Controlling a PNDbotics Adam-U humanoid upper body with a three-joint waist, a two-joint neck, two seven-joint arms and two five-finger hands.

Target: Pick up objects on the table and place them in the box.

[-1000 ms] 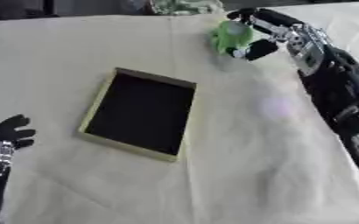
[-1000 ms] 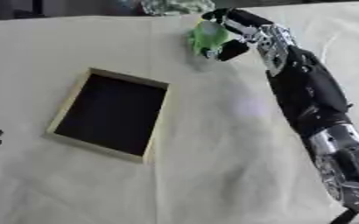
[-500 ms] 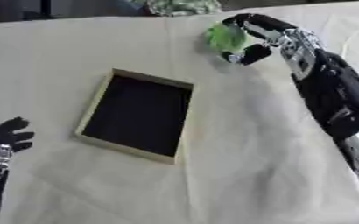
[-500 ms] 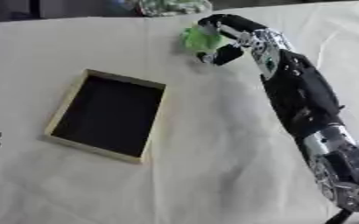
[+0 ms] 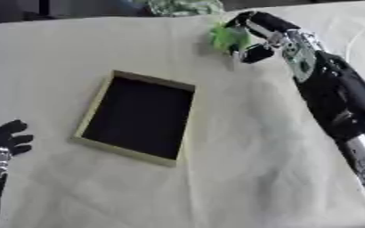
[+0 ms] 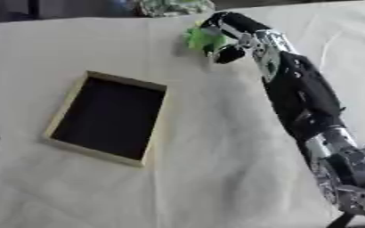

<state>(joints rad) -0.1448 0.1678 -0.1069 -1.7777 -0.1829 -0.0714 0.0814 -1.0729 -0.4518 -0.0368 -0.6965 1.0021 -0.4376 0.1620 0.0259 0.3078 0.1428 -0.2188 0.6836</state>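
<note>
We see the table (image 5: 240, 178), draped in a cream cloth; the box (image 5: 135, 118), a shallow tan-rimmed tray with a dark interior, lies left of centre, askew to the table's edges; our right hand (image 5: 257, 36) is near the far edge, fingers and thumb curled round a green object (image 5: 226, 37); our left hand (image 5: 5, 141) rests relaxed, fingers towards the box, at the near-left corner; a greenish bundle (image 5: 184, 6) lies at the far edge.

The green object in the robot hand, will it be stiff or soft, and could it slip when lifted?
The green object looks crumpled and irregular, so probably soft and light. The right robot hand curls its fingers around it, so it may squash rather than slip. It seems unlikely to roll.
</note>
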